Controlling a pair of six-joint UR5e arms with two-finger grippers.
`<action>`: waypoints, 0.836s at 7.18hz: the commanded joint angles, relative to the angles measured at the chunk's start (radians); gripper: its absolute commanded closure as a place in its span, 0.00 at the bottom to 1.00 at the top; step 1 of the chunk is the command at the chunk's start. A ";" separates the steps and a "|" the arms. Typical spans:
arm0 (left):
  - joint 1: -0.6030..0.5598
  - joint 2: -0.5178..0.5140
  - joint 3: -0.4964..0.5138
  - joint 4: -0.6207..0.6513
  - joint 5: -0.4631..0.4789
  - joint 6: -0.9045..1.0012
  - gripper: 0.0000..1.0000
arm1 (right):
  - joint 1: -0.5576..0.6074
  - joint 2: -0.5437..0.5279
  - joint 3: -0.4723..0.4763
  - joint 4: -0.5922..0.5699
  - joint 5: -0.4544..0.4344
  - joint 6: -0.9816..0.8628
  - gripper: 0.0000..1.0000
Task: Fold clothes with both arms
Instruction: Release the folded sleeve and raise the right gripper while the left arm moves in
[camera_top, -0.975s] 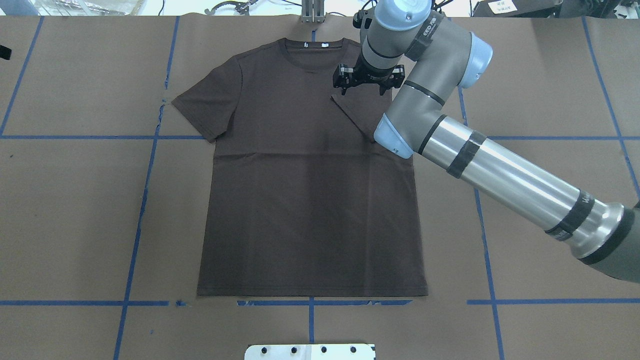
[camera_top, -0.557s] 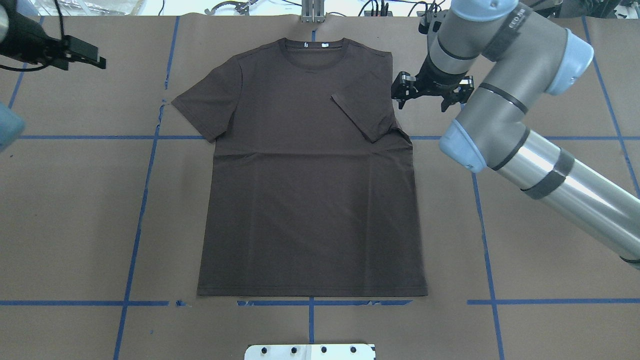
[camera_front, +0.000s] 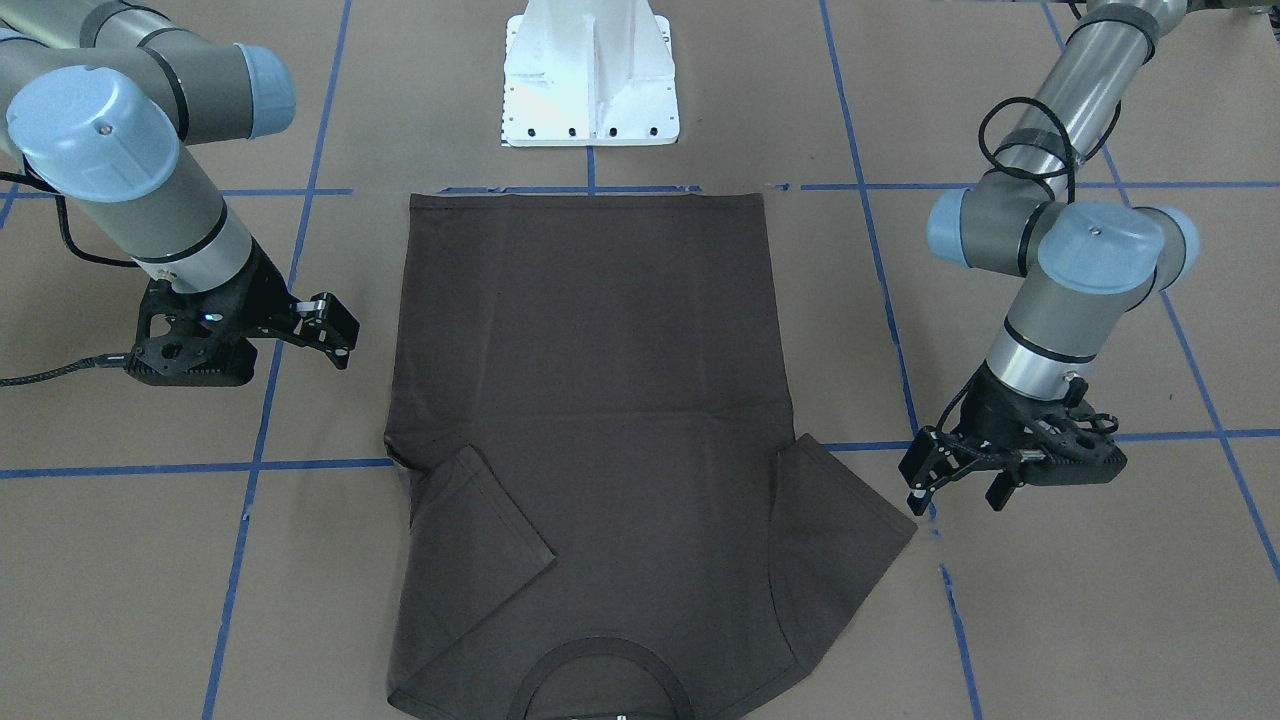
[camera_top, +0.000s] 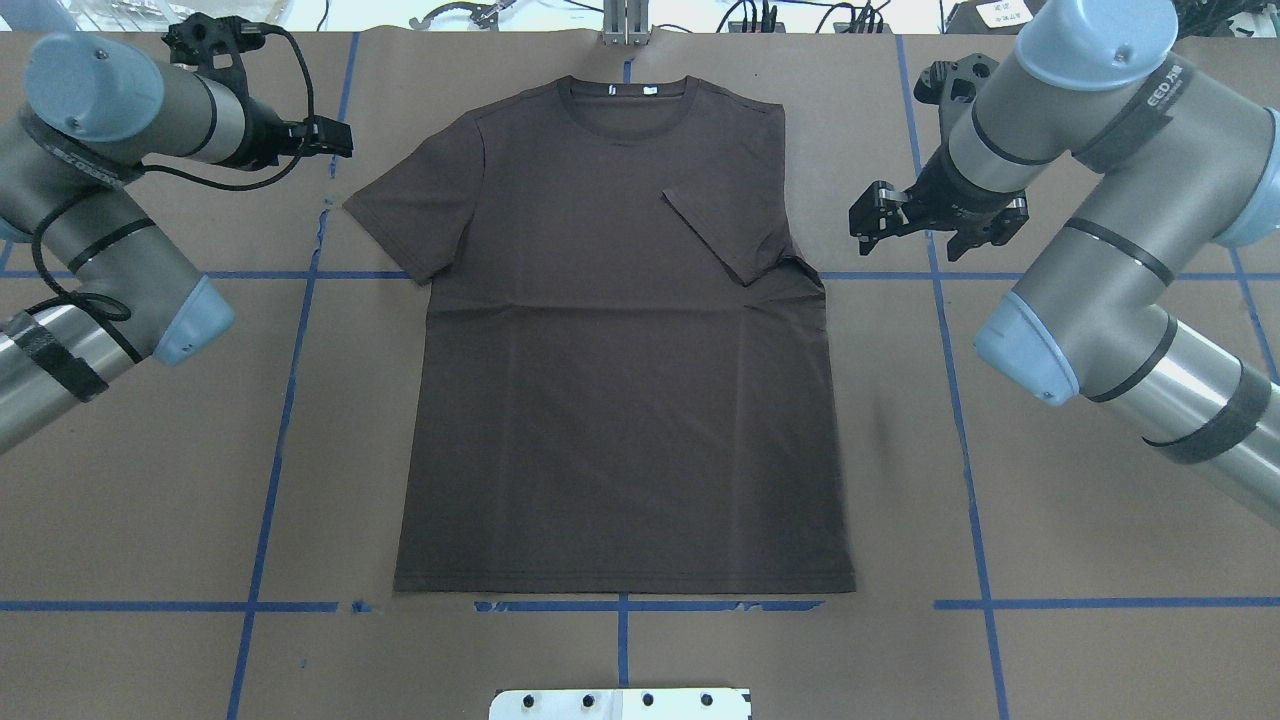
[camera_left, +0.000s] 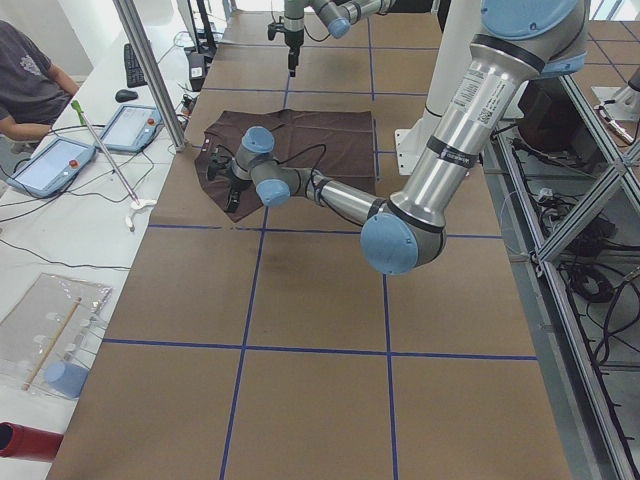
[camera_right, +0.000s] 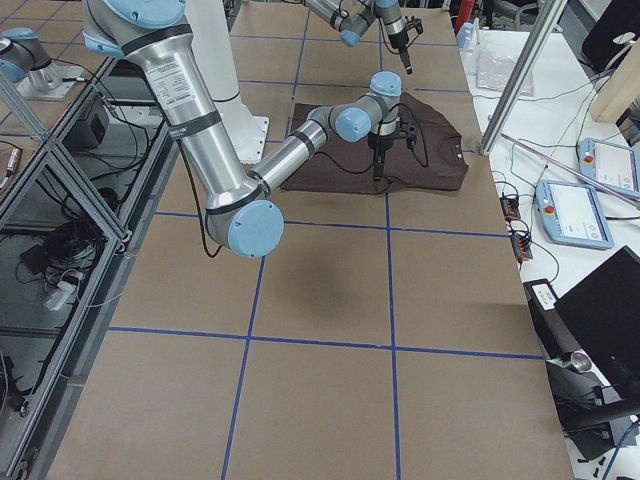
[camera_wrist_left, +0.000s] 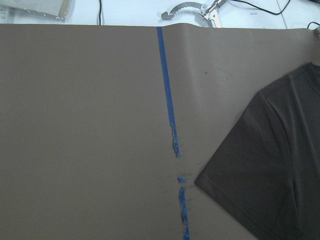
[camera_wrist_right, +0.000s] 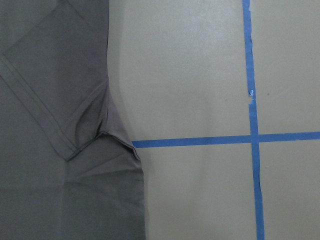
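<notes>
The brown paper-covered table (camera_top: 120, 500) with its blue tape grid has one T-shirt (camera_top: 620, 380) lying in the middle of the overhead view, collar toward the top edge and hem toward the bottom. From where I stand, the folding looks barely begun.

The two arms are off to the sides. The left arm (camera_top: 90, 230) is at the upper left of that view, and the right arm (camera_top: 1100, 270) comes in from the right edge. Neither touches the cloth.

The body of the shirt lies flat and full length, dark brown-grey, with a faint crease across the chest and a straight hem. One sleeve (camera_top: 725, 230), on the right of the overhead view, is turned in over the chest with a little bunching at the armpit. The other sleeve (camera_top: 415, 215) lies spread out on the paper, so I'd say it, both sides and the lengthwise fold remain to be done.

The left gripper (camera_front: 957, 488) hangs just beside the spread sleeve's tip, fingers apart and empty. The right gripper (camera_top: 925, 235) hovers near the folded side, also spread and holding nothing.

The ribbed collar (camera_top: 627, 88) is round, with tiny white labels (camera_top: 650, 90) inside.
</notes>
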 joint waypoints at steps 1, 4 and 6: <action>0.044 -0.046 0.119 -0.078 0.078 -0.023 0.00 | -0.012 0.000 0.010 0.001 -0.003 0.007 0.00; 0.094 -0.077 0.174 -0.079 0.127 -0.052 0.00 | -0.012 0.002 0.006 0.000 -0.003 0.007 0.00; 0.095 -0.074 0.182 -0.087 0.129 -0.051 0.01 | -0.012 0.002 0.003 0.000 -0.004 0.007 0.00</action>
